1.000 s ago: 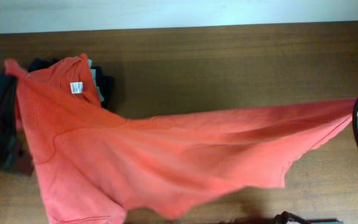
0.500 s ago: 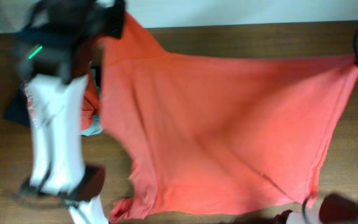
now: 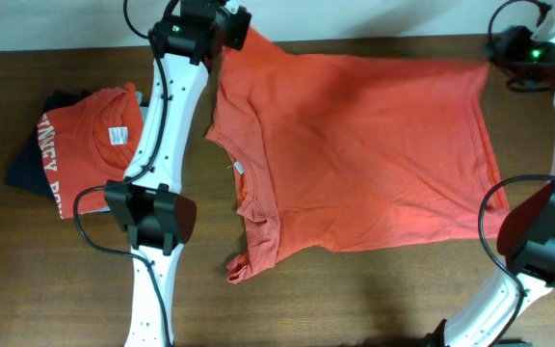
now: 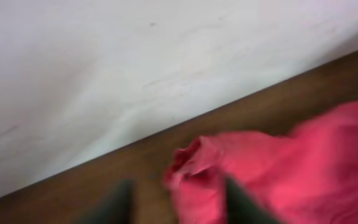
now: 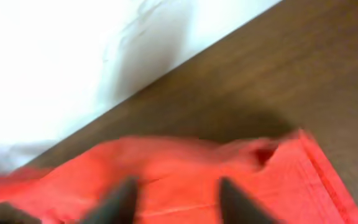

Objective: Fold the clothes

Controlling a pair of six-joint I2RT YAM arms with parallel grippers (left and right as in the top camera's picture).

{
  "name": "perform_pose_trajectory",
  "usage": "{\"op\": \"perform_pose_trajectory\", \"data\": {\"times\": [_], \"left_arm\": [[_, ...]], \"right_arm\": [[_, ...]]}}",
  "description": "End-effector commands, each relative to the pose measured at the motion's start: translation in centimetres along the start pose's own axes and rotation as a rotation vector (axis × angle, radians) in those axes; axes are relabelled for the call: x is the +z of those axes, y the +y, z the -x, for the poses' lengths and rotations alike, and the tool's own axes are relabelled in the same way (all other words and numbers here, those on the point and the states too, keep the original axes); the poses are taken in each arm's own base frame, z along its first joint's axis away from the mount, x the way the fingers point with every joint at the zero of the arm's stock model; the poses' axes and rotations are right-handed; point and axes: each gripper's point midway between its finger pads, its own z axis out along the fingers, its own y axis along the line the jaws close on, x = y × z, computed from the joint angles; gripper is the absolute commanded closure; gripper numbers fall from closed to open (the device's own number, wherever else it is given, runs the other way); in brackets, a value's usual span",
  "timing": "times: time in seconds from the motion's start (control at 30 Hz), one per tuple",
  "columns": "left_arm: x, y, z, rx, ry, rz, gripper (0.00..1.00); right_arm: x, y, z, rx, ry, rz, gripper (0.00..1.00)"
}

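Note:
An orange-red T-shirt (image 3: 355, 154) of the clothes is coming down spread out on the brown table, collar to the left and one sleeve (image 3: 253, 253) crumpled toward the front. My left gripper (image 3: 234, 24) hovers at the shirt's back left corner. In the left wrist view the gripper (image 4: 179, 205) stands open, with the bunched corner (image 4: 194, 168) between its dark fingers (image 4: 120, 202). My right gripper (image 3: 507, 48) is at the back right corner. Seen from the right wrist, that gripper (image 5: 179, 202) is open over the cloth (image 5: 185, 165).
A folded orange-red shirt (image 3: 90, 145) with white lettering and a white tag rests on navy garments (image 3: 27, 169) at the far left. A white strip (image 3: 374, 17) borders the table's back edge. Both arms' bases stand near the front, left (image 3: 152, 217) and right (image 3: 538, 231).
The shirt, held stretched in the air a second ago, now has its front part on the table, while its back edge is still falling. Both arms swung to the back edge and both grippers opened, letting the corners go.

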Motion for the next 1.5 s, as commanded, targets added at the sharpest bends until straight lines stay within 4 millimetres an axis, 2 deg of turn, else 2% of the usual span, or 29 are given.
{"op": "perform_pose_trajectory", "data": {"times": [0.0, 0.03, 0.17, 0.23, 0.37, 0.4, 0.47, 0.53, 0.57, 0.6, 0.63, 0.73, 0.87, 0.93, 1.1, 1.17, 1.3, 1.4, 1.47], "left_arm": [[-3.8, 2.1, 2.5, -0.002, -0.048, 0.079, 0.17], [-4.7, 2.3, 2.6, -0.001, -0.042, 0.089, 0.01], [-8.7, 2.3, 1.7, 0.005, 0.025, 0.072, 0.01], [-10.2, 0.7, -0.6, -0.013, 0.122, -0.021, 0.03], [-10.3, -3.1, -5.4, -0.05, 0.311, -0.219, 0.4], [-9.8, -3.8, -6.7, -0.055, 0.363, -0.25, 0.52], [-8.5, -4.4, -9.1, -0.058, 0.449, -0.266, 0.64], [-7.0, -5.0, -11.6, -0.076, 0.539, -0.275, 0.65], [-6.3, -5.1, -12.8, -0.088, 0.578, -0.272, 0.54], [-5.6, -5.2, -14.0, -0.103, 0.619, -0.264, 0.35], [-4.9, -5.3, -15.2, -0.117, 0.655, -0.261, 0.27], [-2.4, -5.2, -18.0, -0.156, 0.723, -0.25, 0.26], [1.1, -3.6, -20.9, -0.232, 0.751, -0.215, 0.26], [3.0, -2.0, -22.7, -0.299, 0.763, -0.185, 0.27], [5.4, -0.6, -24.5, -0.354, 0.751, -0.194, 0.3], [6.1, -0.4, -24.6, -0.361, 0.739, -0.196, 0.35], [7.0, -0.7, -24.4, -0.368, 0.71, -0.216, 0.44], [7.1, -1.6, -24.3, -0.377, 0.705, -0.254, 0.44], [7.1, -1.9, -24.2, -0.375, 0.704, -0.263, 0.44]], "right_arm": [[-2.8, 1.9, 1.0, -0.011, -0.033, 0.048, 0.36], [-3.2, 1.8, 0.9, -0.003, -0.028, 0.043, 0.35], [-5.9, 1.5, -1.1, 0.05, 0.044, 0.007, 0.34], [-7.3, 1.7, -3.6, 0.077, 0.13, -0.019, 0.34], [-8.4, 1.7, -7.7, 0.083, 0.279, -0.066, 0.4], [-8.6, 1.5, -8.7, 0.089, 0.317, -0.087, 0.42], [-8.7, 1.5, -9.8, 0.084, 0.36, -0.11, 0.5], [-8.7, 1.9, -10.5, 0.066, 0.389, -0.105, 0.52], [-8.7, 2.1, -10.8, 0.056, 0.4, -0.103, 0.51], [-8.8, 2.2, -11.1, 0.045, 0.412, -0.104, 0.47], [-8.8, 2.1, -11.4, 0.043, 0.421, -0.121, 0.45], [-8.8, 1.5, -11.8, 0.021, 0.434, -0.183, 0.45], [-8.6, 1.8, -12.1, 0.004, 0.443, -0.198, 0.44], [-8.2, 0.0, -11.3, 0.01, 0.404, -0.296, 0.43], [-6.3, -1.4, -11.8, 0.047, 0.427, -0.326, 0.48], [-5.6, -2.0, -12.2, 0.056, 0.447, -0.333, 0.48], [-4.5, -2.8, -12.8, 0.064, 0.47, -0.344, 0.49], [-3.4, -3.8, -13.5, 0.073, 0.493, -0.354, 0.48], [-2.2, -5.0, -14.1, 0.08, 0.519, -0.379, 0.48]]}}
